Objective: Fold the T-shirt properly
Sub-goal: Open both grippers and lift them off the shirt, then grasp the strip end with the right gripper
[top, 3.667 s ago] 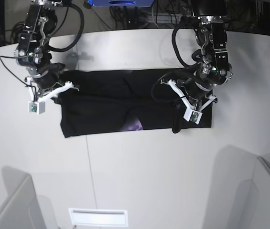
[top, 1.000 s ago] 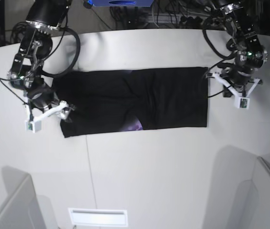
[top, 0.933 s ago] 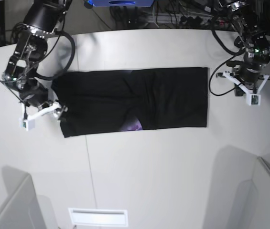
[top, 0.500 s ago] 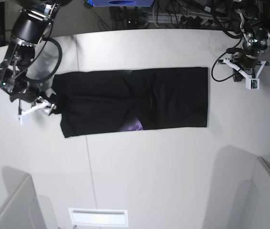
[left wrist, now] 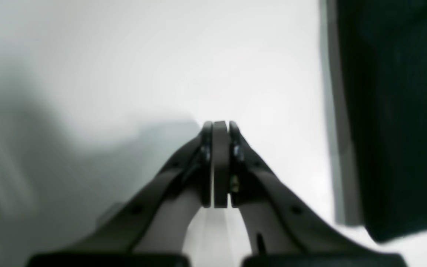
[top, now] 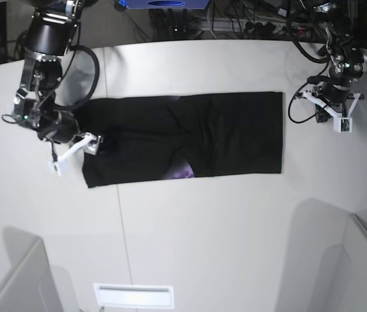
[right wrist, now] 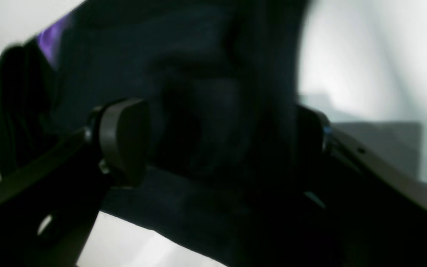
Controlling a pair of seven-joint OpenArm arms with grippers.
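Purple print on T-shirt plain from base; left end effector clenched empty, right end effector spread wide.

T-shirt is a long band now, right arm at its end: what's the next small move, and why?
Probably lower the right end effector and close it on the T-shirt edge. Its jaws stand wide open with black cloth between them, nothing gripped yet. The left end effector is shut and empty over bare table, off the far end, so the fold likely starts from the right arm's side.
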